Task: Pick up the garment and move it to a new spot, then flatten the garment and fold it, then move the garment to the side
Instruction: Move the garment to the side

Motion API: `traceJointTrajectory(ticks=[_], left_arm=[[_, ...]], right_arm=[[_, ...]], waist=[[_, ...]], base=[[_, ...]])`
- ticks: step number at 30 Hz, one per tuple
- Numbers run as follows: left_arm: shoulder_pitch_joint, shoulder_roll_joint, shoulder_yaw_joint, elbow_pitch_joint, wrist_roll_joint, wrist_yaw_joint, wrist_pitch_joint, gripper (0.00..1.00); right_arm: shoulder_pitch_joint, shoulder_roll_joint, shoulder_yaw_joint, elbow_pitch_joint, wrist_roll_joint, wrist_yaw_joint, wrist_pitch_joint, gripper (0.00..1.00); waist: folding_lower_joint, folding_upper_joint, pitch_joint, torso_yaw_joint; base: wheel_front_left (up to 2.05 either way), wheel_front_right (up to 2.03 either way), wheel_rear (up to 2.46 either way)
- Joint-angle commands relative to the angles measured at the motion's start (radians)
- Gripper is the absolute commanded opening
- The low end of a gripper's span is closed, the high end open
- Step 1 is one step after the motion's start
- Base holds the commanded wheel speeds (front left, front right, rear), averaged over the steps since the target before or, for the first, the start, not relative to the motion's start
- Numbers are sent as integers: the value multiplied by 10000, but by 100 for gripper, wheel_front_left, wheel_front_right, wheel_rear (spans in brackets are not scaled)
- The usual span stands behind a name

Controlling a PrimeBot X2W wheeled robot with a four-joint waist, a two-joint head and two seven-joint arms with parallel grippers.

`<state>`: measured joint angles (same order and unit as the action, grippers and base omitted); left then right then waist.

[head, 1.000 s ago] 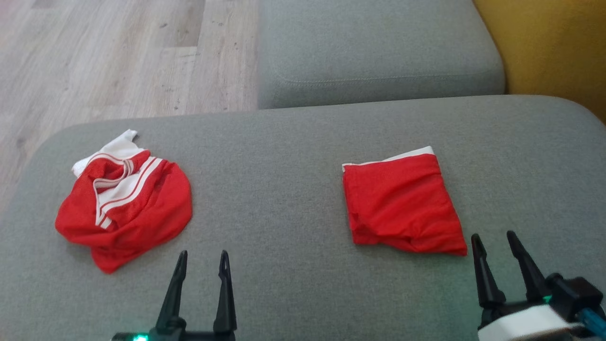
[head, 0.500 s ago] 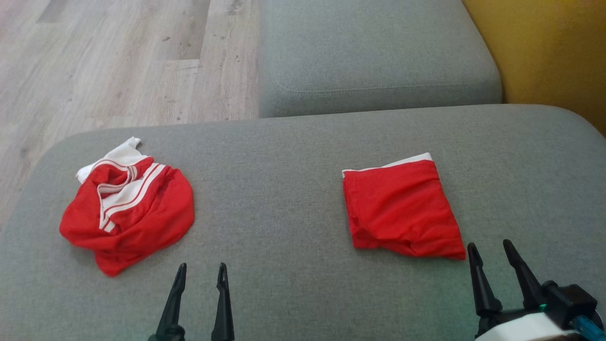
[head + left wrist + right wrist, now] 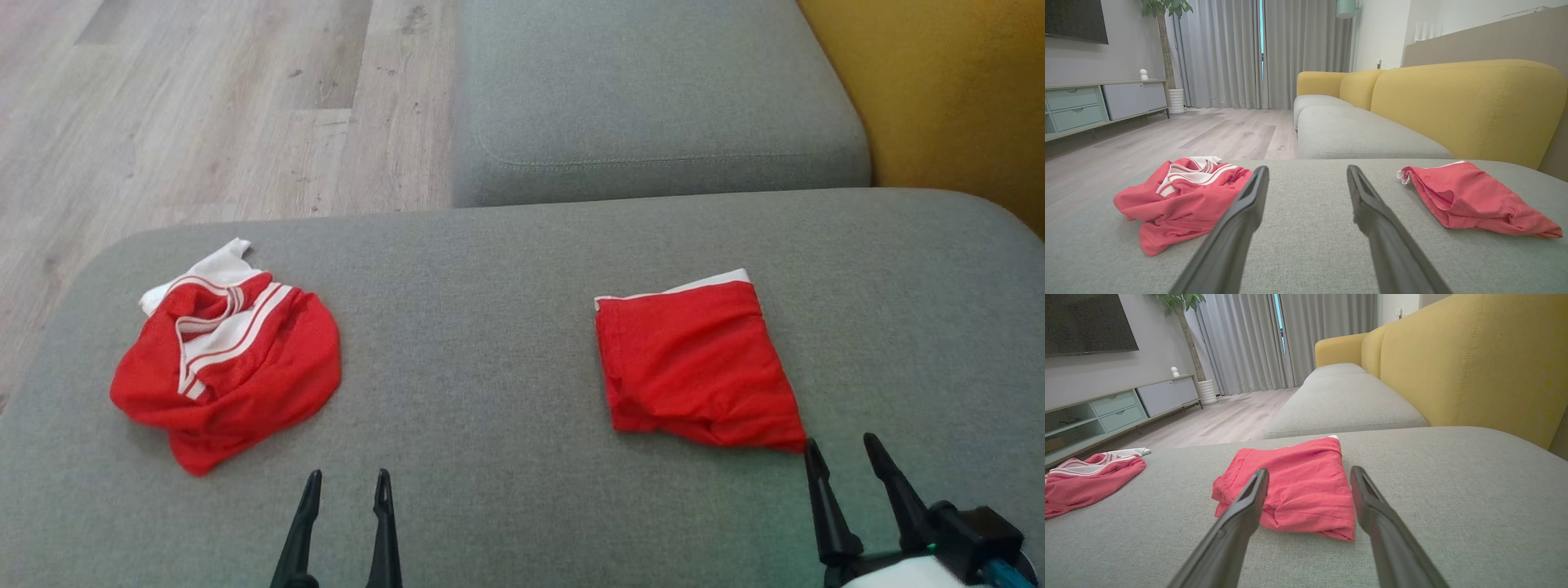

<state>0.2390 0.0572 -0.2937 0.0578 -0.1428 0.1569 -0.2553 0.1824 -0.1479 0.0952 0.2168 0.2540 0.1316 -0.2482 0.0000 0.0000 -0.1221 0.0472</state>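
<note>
In the head view, a wide grey seat cushion (image 3: 490,327) carries two garments well apart. The crumpled garment (image 3: 229,359) is a roundish red heap near the cushion's left edge. Its white stripes run diagonally from near left to far right, a white flap points toward the wooden floor (image 3: 204,106), and a red tip points back at the robot. The folded garment (image 3: 694,367) lies right of centre, roughly square, with its white-trimmed edge on the far side and its near right corner drawn out. Bare cushion lies between them, with more to the right. A second grey cushion (image 3: 653,82) sits beyond, and a yellow backrest (image 3: 939,82) rises at the far right. The left pincer (image 3: 349,475) is spread wide and empty over bare fabric, near the heap's right side. The right pincer (image 3: 840,442), also wide and empty, has one fingertip just beside the folded garment's near right corner. In the left wrist view, the dark fingers frame open cushion, with the heap to the left and the folded garment to the right. A media cabinet (image 3: 1086,106) and grey curtains (image 3: 1229,53) stand far behind. In the right wrist view, the fingers straddle the folded garment's near edge, with clear cushion to the right up to the backrest.
</note>
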Motion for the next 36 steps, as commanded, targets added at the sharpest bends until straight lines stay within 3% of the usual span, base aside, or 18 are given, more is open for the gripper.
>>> traceJointTrajectory(ticks=[1, 12, 19, 23, 29, 36], left_arm=[[-358, -70, 297, -314, 40, -37, -65, 100], [-590, -70, 68, -462, 89, 32, -65, 100], [-882, -70, -273, -469, 68, 111, -65, 100], [-1272, -70, -502, -463, -1, 185, -65, 100], [-1776, -70, -785, -340, -65, 197, -65, 100], [-2315, -70, -1070, -226, -79, 228, -65, 100]], right_arm=[[-280, -187, 249, -260, -18, -9, -135, 100], [-747, -459, 323, 571, 441, -9, 15, 100], [-2064, -1036, 532, 1256, 1607, -9, 1907, 100], [-3212, -1761, 490, 1462, 2692, -9, 3160, 100], [-4303, -2397, 609, 2174, 3520, -9, 3950, 100], [-5062, -2697, 1033, 3261, 3851, -9, 4079, 100]], waist=[[0, 0, 10, 11], [0, 0, 616, 261], [0, 0, 1299, 476], [0, 0, 1867, 573], [0, 0, 2406, 727], [0, 0, 2908, 915]], base=[[0, 0, 0], [0, 0, 0], [0, 0, 0], [0, 0, 0], [0, 0, 0], [0, 0, 0]])
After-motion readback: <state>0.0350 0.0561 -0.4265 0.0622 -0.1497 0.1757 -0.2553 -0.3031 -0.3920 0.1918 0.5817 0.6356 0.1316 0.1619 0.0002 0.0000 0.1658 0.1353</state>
